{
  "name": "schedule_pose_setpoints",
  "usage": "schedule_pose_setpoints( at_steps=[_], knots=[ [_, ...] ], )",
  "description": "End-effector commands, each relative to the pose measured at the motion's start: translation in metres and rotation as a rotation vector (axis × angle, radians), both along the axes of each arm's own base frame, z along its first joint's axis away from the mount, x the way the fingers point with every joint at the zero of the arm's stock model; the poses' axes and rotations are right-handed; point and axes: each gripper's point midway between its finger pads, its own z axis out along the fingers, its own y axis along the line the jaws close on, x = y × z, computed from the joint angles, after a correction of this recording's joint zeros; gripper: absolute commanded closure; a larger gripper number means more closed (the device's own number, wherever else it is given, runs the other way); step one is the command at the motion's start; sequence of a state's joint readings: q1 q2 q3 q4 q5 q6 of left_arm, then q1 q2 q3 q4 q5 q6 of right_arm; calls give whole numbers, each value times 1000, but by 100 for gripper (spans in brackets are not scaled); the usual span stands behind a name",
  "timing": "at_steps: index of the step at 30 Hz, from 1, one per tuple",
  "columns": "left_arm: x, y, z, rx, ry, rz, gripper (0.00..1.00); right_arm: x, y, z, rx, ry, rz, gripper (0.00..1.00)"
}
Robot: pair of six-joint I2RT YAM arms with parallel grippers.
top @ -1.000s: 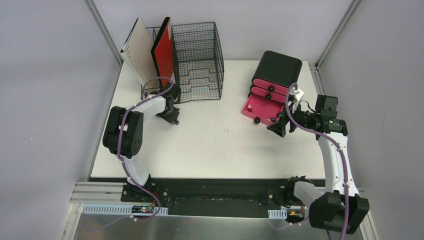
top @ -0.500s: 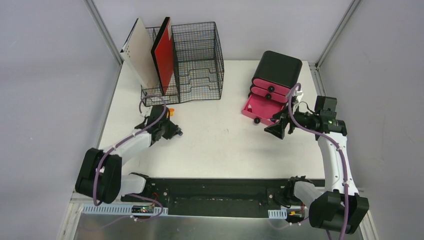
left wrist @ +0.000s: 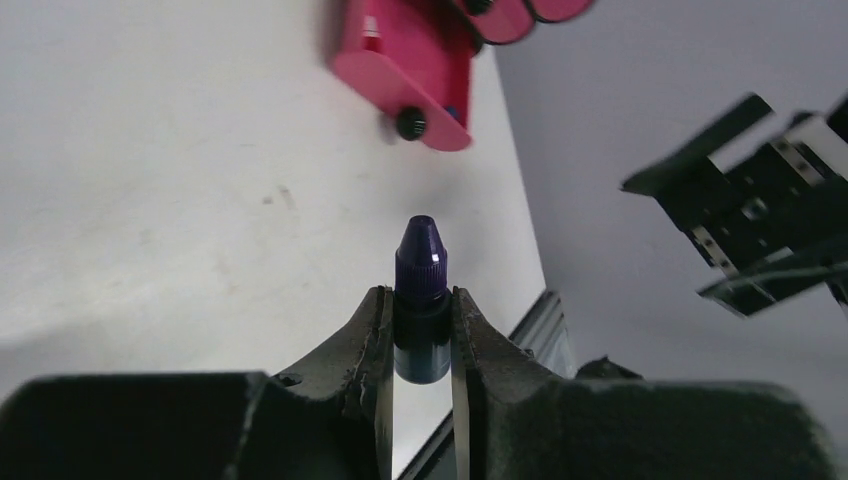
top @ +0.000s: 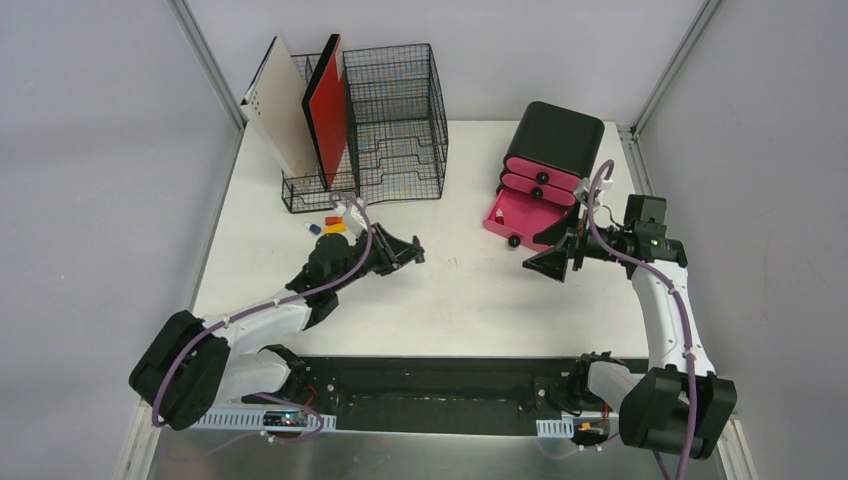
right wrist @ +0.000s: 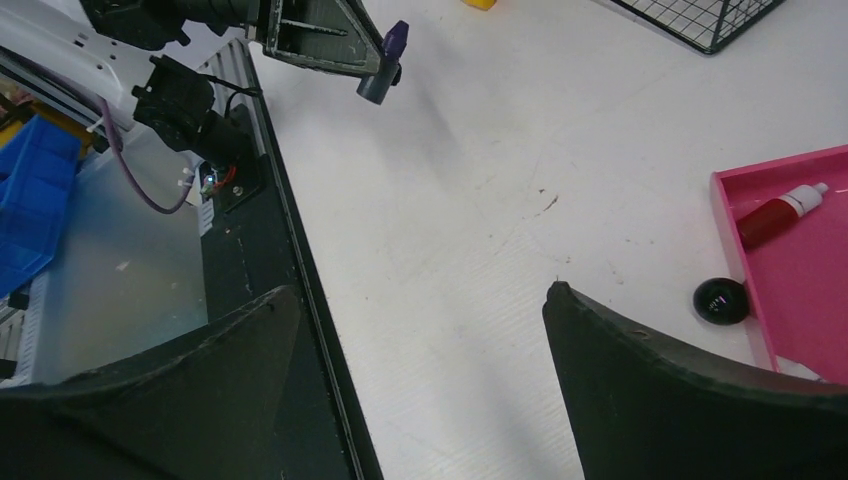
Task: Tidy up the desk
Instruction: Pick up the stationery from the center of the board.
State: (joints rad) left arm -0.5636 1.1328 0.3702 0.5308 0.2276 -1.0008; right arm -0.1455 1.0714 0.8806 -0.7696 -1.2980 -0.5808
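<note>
The white desk (top: 450, 300) holds a black box with pink drawers (top: 555, 140); its lowest pink drawer (top: 512, 215) stands pulled open. My left gripper (top: 408, 250) is shut on a small dark bottle with a purple cap (left wrist: 420, 255), held above the desk's middle, cap pointing toward the drawer (left wrist: 410, 60). The bottle also shows in the right wrist view (right wrist: 385, 55). My right gripper (top: 545, 262) is open and empty, hovering just in front of the open drawer (right wrist: 800, 270), which holds a small red bottle (right wrist: 775, 215).
A black wire-mesh organizer (top: 395, 120) stands at the back left with a red folder (top: 328, 110) and a beige board (top: 280, 110) in it. Small orange (top: 335, 228) and blue (top: 314, 228) items lie in front of it. A black strip (top: 430, 385) runs along the front.
My left arm has swung from the organizer's front to the desk's middle, carrying the purple-capped bottle to the right. My right gripper has shifted slightly left.
</note>
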Motion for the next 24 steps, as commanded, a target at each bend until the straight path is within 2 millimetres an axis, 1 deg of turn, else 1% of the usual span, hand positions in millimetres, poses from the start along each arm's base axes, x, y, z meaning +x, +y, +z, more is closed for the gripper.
schedule_pose_setpoints(
  at_steps=[1, 3, 7, 14, 19, 24],
  knots=[
    [-3, -43, 84, -114, -319, -99, 100, 0, 6, 16, 95, -25, 46, 3],
    [-7, -56, 95, -114, -366, -114, 100, 0, 7, 17, 113, -10, 51, 1],
    [-14, -83, 113, -130, -440, -143, 100, 2, 8, 15, 123, 12, 44, 1],
    [-24, -135, 130, -156, -515, -205, 100, 3, 10, 12, 135, 37, 50, 1],
    [-29, -170, 137, -170, -549, -243, 100, 3, 12, 9, 130, 44, 53, 8],
    [-28, -197, 140, -183, -562, -247, 100, 3, 15, 5, 120, 61, 59, 15]
  ],
)
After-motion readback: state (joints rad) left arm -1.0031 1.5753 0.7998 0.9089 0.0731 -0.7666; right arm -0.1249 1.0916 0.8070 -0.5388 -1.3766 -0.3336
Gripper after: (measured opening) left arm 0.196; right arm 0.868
